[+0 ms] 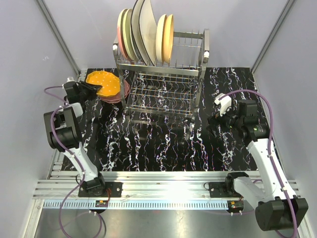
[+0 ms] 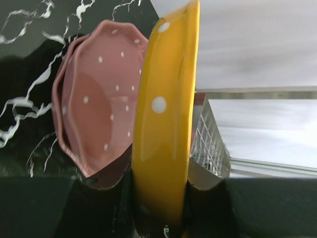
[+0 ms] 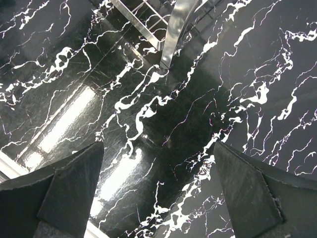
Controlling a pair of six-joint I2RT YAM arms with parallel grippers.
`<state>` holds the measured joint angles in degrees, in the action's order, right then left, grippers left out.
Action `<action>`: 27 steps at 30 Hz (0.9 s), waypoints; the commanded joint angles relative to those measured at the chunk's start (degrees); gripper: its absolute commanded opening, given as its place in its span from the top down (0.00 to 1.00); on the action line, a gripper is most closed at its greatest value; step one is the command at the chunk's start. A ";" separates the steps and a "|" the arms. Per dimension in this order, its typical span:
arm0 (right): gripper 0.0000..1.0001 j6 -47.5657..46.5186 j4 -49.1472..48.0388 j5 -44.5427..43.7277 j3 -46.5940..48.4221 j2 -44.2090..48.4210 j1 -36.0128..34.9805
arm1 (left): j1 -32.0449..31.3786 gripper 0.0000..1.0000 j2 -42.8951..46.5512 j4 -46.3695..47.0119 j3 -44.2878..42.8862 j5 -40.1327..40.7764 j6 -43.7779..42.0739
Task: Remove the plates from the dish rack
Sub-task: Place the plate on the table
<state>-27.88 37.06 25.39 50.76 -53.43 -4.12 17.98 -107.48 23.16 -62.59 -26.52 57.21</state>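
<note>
left gripper (image 1: 94,89): fingers closed partway, pinching the rim of the orange plate (image 2: 166,114), held just over the pink plates (image 2: 99,99) on the table (image 1: 163,144) left of the dish rack (image 1: 163,84) | right gripper (image 3: 158,148): fingers spread wide, holding nothing, above the table right of the rack | other plates (image 1: 143,32): upright in the rack's top tier

We see thick, glossy glaze on the orange plate (image 2: 163,124), and a smooth, softer sheen on the pink plate (image 2: 94,109). The dish rack (image 1: 163,84) is polished chrome wire. The table (image 3: 59,99) is shiny black marble-look, mirroring the lights. The fingers (image 3: 69,188) of the right gripper (image 3: 158,144) look like matt, faintly grainy black plastic.
</note>
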 commanded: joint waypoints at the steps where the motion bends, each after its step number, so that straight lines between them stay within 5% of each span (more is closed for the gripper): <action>1: 0.00 -1.04 -1.99 -0.87 -0.22 -0.36 0.08 | -1.54 1.00 -0.62 6.38 -7.54 1.03 -1.40; 16: 0.00 -1.57 -1.90 -1.13 -0.31 -0.89 0.08 | -5.67 0.93 -8.27 -0.74 -15.99 3.76 -4.74; 27: 0.00 -1.65 -1.99 -1.22 -0.40 -0.62 -0.01 | -6.29 0.56 -10.29 -6.37 -18.36 4.99 -7.02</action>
<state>-28.67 37.08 24.86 50.50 -54.28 -4.12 12.08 -117.97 12.75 -77.03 -21.58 51.83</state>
